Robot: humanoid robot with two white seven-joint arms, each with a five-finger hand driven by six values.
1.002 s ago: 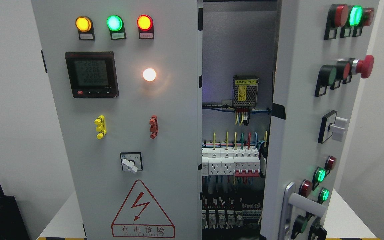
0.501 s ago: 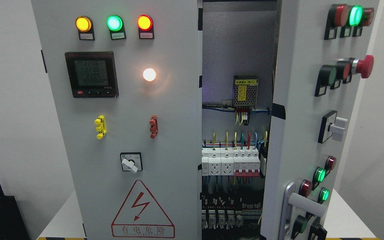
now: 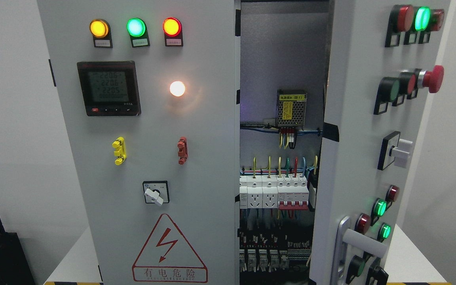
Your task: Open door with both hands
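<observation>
While neither robot hand is in view, so their state cannot be told, the right grey sheet-metal cabinet door [image 3: 354,158] stands swung partly open, exposing white breakers [image 3: 275,194]. Likely stiff and weighty, it looks best gripped by the silver lever handle [image 3: 360,243] low on its face.

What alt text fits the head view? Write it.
A grey electrical cabinet with its right door swung open, showing breakers and wiring inside. The left door is shut, with lit lamps and a meter. No robot hand shows.
</observation>
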